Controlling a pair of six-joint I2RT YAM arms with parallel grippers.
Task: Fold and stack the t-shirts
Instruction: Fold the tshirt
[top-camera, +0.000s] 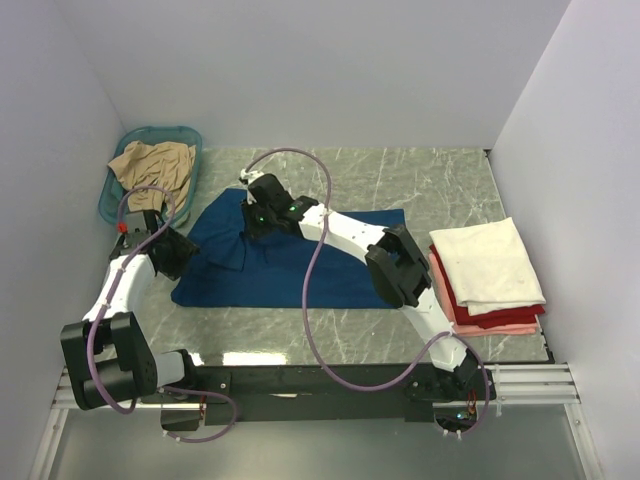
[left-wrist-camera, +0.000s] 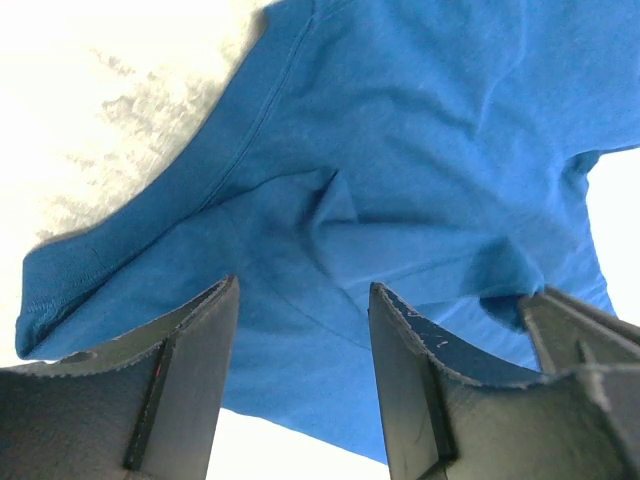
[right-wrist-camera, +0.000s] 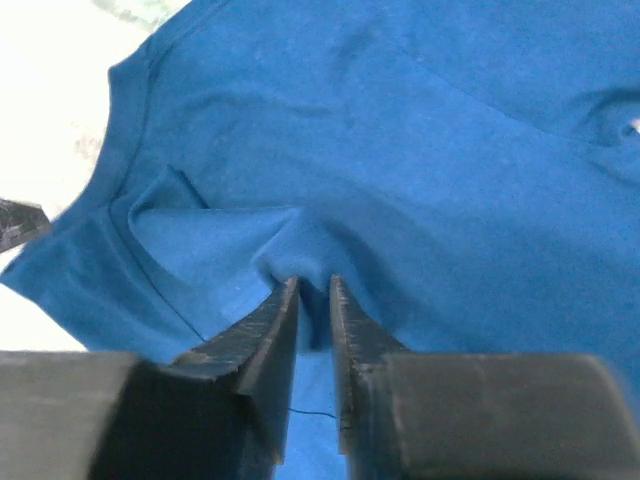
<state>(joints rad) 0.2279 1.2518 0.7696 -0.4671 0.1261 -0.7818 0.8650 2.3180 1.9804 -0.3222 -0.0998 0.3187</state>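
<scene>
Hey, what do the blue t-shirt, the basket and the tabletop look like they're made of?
The blue t-shirt looks like soft matte knit, probably cotton jersey: it creases and shows stitched hems. The basket seems to be teal plastic, with a smooth moulded rim. The tabletop has a grey-green marble look, pale veins and a slight sheen; whether it is stone or printed laminate, I can't tell.
</scene>
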